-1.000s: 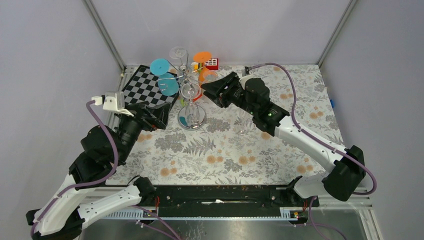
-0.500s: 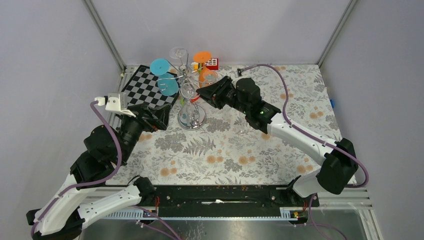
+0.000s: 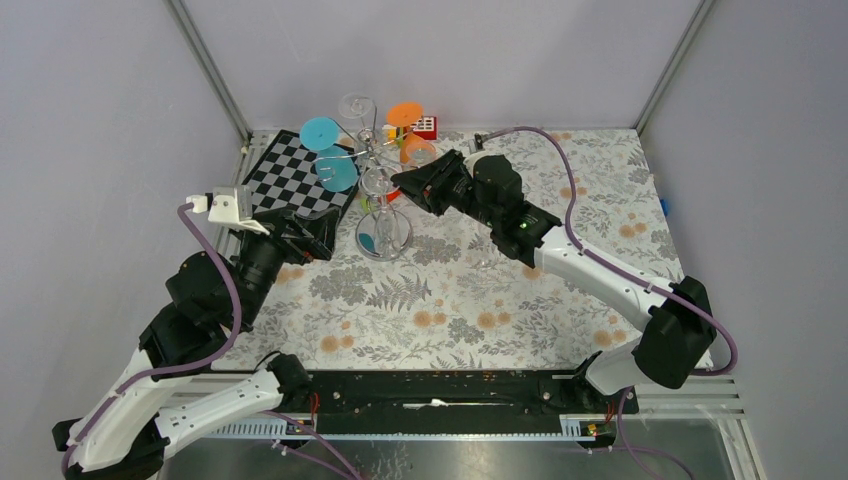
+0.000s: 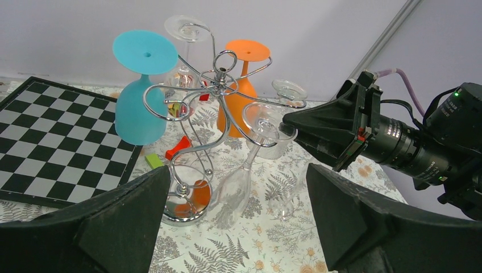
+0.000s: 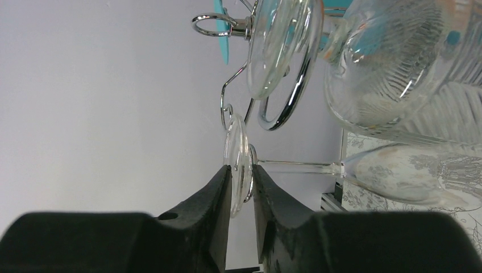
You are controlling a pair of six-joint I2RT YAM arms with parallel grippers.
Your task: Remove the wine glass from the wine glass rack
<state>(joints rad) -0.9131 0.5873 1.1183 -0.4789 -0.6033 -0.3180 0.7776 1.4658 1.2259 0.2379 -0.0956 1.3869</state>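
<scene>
The silver wire wine glass rack [image 3: 368,150] [image 4: 219,85] stands at the back left of the table. Upside down from one of its loops hangs a clear wine glass [image 4: 236,190], tilted. My right gripper [image 3: 397,180] [image 5: 240,169] reaches in from the right, closing on that glass's round foot [image 5: 236,148]. A finger is at each face of the foot, next to the wire loop [image 5: 284,108]. My left gripper [image 3: 310,232] [image 4: 239,216] stays wide open in front of the rack's shiny base [image 4: 185,202], holding nothing.
On the rack also hang a teal glass [image 4: 139,108], an orange glass [image 4: 241,96] and clear ones [image 4: 185,28]. A chessboard [image 3: 290,175] lies to the left. Another clear glass [image 4: 282,202] and small coloured blocks [image 4: 176,149] sit on the cloth near the base.
My right arm moved left toward the rack and its jaws narrowed onto the hanging glass's foot. The left arm barely shifted and stays open.
</scene>
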